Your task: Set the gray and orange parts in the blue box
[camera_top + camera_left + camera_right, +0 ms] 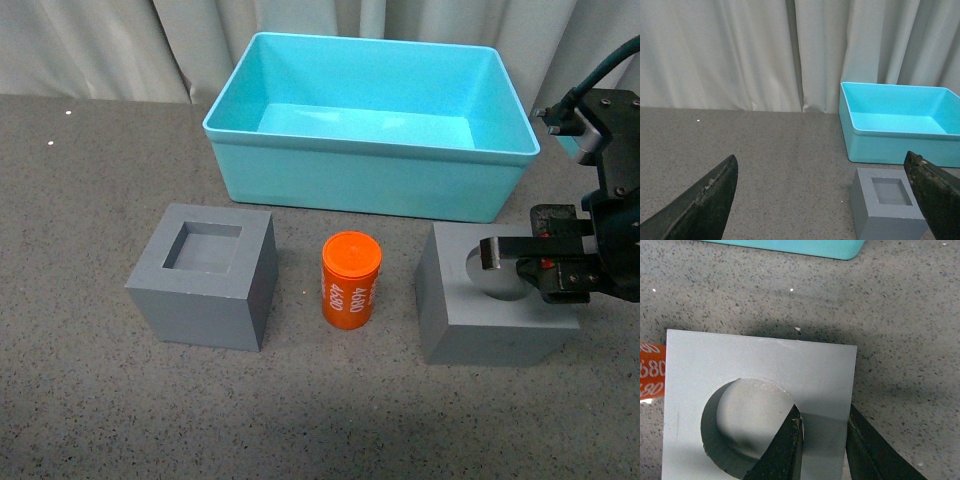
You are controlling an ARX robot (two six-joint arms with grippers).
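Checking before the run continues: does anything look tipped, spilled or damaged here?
Nothing stands out. The blue box sits upright and empty; the square-recess cube, orange cylinder and round-recess cube stand squarely before it, the right tool pinching the last one's wall.

I count two gray cubes, one square-recess cube (205, 275), one round-recess cube (470, 325), a single orange cylinder (350, 281), one blue box (370, 185), one desk (80, 200) beneath them, two grippers on my feeds, the left gripper (820, 156), the right gripper (822, 440)

Left end effector (821, 156) agape, right (823, 409) narrow
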